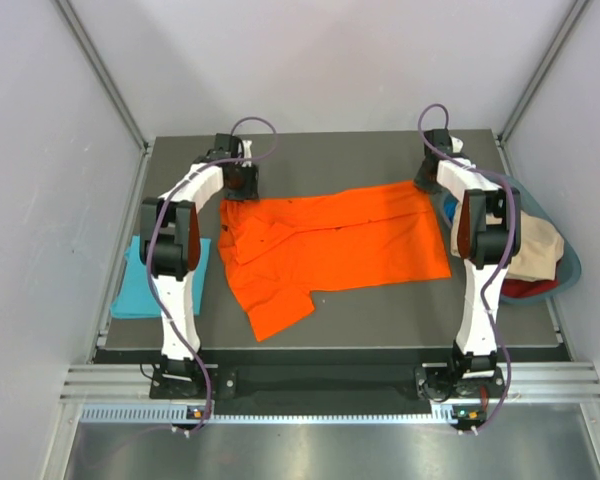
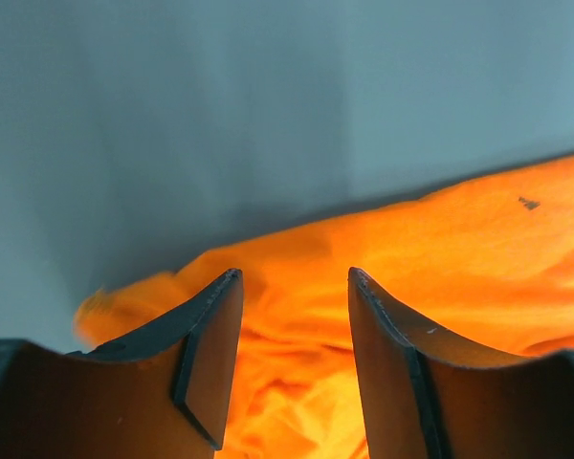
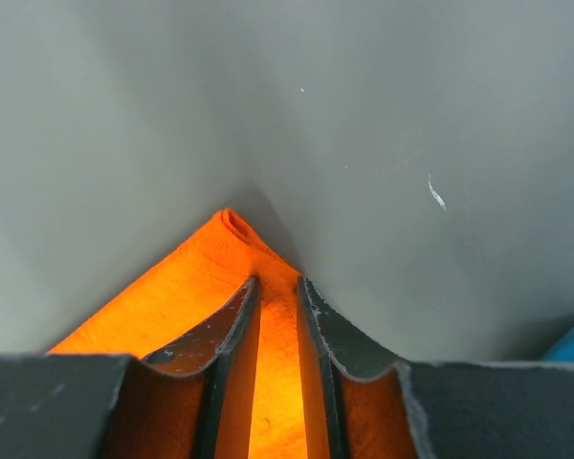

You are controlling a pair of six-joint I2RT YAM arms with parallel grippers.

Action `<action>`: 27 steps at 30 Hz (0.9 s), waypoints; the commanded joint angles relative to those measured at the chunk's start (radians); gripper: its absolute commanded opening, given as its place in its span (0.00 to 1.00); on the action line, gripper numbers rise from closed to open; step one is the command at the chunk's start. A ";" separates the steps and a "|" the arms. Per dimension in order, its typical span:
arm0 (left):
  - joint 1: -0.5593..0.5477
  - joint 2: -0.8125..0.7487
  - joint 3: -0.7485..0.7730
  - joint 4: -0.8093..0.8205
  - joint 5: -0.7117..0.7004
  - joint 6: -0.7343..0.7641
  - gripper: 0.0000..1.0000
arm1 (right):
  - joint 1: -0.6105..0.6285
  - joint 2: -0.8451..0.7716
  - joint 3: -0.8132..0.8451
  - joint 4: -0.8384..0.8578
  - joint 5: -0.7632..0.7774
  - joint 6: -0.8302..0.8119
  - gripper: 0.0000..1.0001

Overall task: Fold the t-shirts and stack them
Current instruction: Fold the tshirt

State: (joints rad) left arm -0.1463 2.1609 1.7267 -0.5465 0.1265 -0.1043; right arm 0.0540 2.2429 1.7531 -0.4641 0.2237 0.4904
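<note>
**A:** Where is the bright orange cloth t-shirt?

**B:** It is spread over the middle of the dark grey tabletop, its long way running left to right. The left end is rumpled, and one flap reaches toward the near edge.

**A:** And the second shirt?

**B:** The light turquoise cloth t-shirt lies flat at the tabletop's left edge, partly hidden under the left arm and apart from the orange one.

**A:** What are the hands doing?

**B:** The right hand sits at the orange shirt's far right corner. Its fingers are nearly pressed together and pinch that corner. In its wrist view the orange fold fills the narrow gap and pokes out past the tips. The left hand is at the far left corner with its fingers spread. Orange cloth shows through the gap beyond them, with neither finger clamping it.

**A:** Anything else on the tabletop?

**B:** A blue-grey basket stands on the right side, just behind the right arm. It holds a beige cloth and a red cloth.
</note>
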 commanded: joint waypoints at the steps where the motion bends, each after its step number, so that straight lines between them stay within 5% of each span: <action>1: 0.001 0.034 0.053 0.014 0.091 0.132 0.52 | -0.011 -0.034 -0.018 0.001 -0.015 -0.004 0.23; 8: 0.001 0.076 0.066 0.014 0.093 0.193 0.47 | -0.011 -0.032 -0.021 -0.001 -0.015 -0.007 0.23; 15: 0.001 0.086 0.056 0.008 -0.059 0.137 0.00 | -0.023 -0.031 -0.032 -0.024 0.011 0.016 0.22; 20: 0.005 0.071 0.056 -0.001 -0.276 -0.014 0.00 | -0.028 -0.060 -0.089 -0.001 0.029 0.053 0.22; 27: 0.016 0.111 0.117 0.005 -0.292 -0.124 0.00 | -0.028 -0.095 -0.145 0.048 0.034 0.089 0.21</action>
State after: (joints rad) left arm -0.1551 2.2406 1.7832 -0.5484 -0.0784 -0.1688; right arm 0.0475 2.1883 1.6436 -0.3790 0.2234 0.5602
